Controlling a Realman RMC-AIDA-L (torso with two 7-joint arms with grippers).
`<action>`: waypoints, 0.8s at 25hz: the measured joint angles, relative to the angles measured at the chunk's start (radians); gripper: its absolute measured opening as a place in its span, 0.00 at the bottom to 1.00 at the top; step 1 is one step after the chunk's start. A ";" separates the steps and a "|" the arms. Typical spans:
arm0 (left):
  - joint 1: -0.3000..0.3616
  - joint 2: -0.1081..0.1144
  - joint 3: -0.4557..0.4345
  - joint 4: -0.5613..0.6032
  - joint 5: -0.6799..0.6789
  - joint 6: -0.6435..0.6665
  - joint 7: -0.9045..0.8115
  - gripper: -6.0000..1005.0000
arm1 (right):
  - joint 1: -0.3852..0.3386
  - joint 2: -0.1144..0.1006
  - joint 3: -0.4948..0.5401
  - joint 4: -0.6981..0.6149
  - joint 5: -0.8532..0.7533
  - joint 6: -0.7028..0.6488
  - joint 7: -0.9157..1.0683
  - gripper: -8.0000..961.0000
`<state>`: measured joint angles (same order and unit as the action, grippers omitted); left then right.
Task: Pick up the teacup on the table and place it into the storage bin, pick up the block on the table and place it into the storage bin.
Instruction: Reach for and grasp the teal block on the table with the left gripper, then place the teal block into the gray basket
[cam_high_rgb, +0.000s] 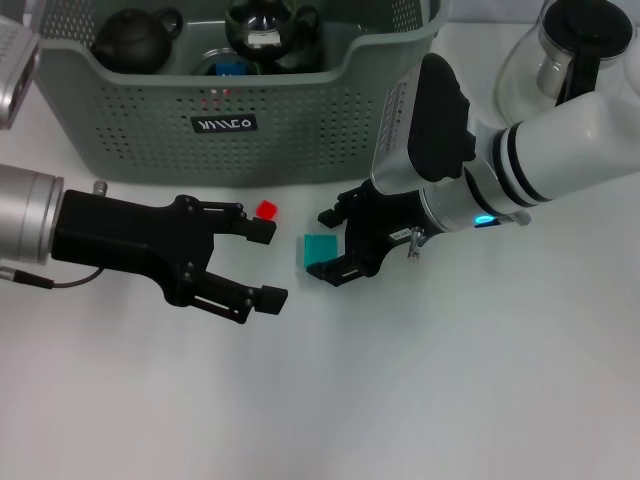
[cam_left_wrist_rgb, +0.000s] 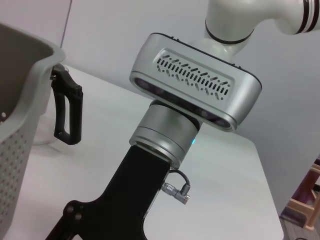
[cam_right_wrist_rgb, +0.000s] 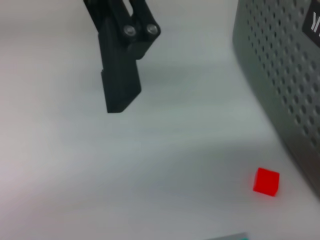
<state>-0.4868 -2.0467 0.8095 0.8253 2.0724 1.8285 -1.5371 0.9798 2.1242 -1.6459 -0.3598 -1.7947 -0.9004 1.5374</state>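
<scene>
So the biggest thing here is the one white table (cam_high_rgb: 420, 400) filling the head view. Next down, one storage bin (cam_high_rgb: 150, 130), grey-green with perforated walls, sits across the upper left and centre of that frame, black label facing front. Inside it I count two dark teapots (cam_high_rgb: 135, 42), one at upper left and a glossier one near top centre, plus something round with a blue patch between them that I honestly can't make out. One glass pot with a black handle (cam_high_rgb: 570, 60) stands in the upper right corner.

Two arms. The right gripper (cam_high_rgb: 335, 245) is just right of centre, fingers spread apart and low over the table, one finger on either side of the teal block (cam_high_rgb: 320, 250) but gripping nothing that I can see. The left gripper (cam_high_rgb: 268, 262) comes in from the left edge, fingers wide apart too, empty.

Two blocks in total on the table: the flat teal one at centre, and a smaller red block (cam_high_rgb: 266, 209) just above and left of it, close to the left gripper's upper fingertip and near the bin's front wall. The right wrist view shows that red block (cam_right_wrist_rgb: 265, 181) at lower right, apart from the bin wall (cam_right_wrist_rgb: 280, 70).
</scene>
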 joint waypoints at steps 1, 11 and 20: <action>0.000 0.000 0.000 0.000 0.000 -0.001 0.000 0.95 | 0.000 0.000 0.000 0.000 0.000 0.000 -0.001 0.78; 0.001 -0.001 0.000 0.000 0.000 -0.002 0.000 0.95 | -0.001 0.000 -0.002 0.008 0.001 0.000 -0.002 0.75; 0.001 -0.001 0.000 0.000 0.000 -0.002 0.000 0.95 | -0.001 0.000 -0.002 0.009 0.002 -0.008 0.010 0.58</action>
<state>-0.4863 -2.0479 0.8099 0.8253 2.0725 1.8269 -1.5370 0.9785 2.1245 -1.6475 -0.3512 -1.7930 -0.9084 1.5475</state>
